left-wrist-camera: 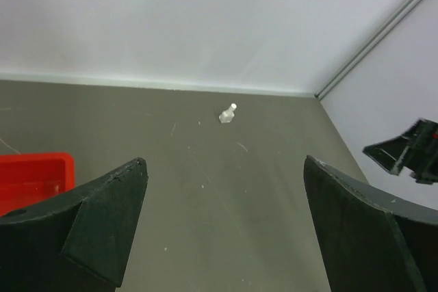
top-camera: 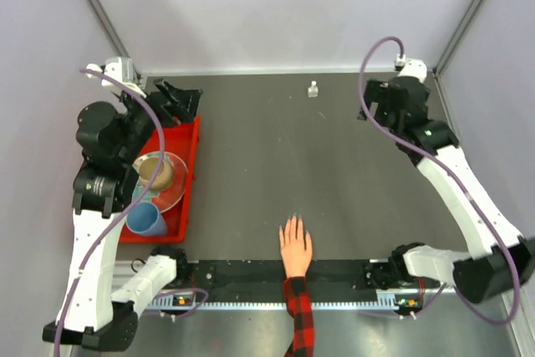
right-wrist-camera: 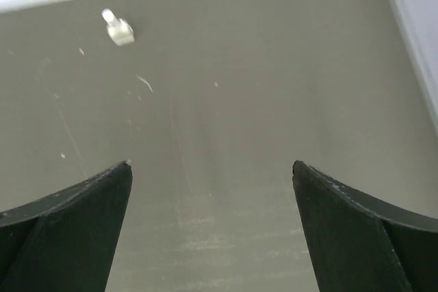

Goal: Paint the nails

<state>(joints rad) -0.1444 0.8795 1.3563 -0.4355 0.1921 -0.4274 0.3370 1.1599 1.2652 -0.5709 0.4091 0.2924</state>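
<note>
Grey tabletop (top-camera: 251, 173) is lying under both arms, where the left gripper (left-wrist-camera: 222, 169) and the right gripper (right-wrist-camera: 212, 165) are each gaping wide, holding nothing. The nails (top-camera: 292, 221) are resting on a flat hand (top-camera: 295, 247), well apart from both sets of jaws, while a small clear bottle (left-wrist-camera: 228, 113) is standing out beyond each open pair.

no readable text, label, brand or number shows in any view.
</note>
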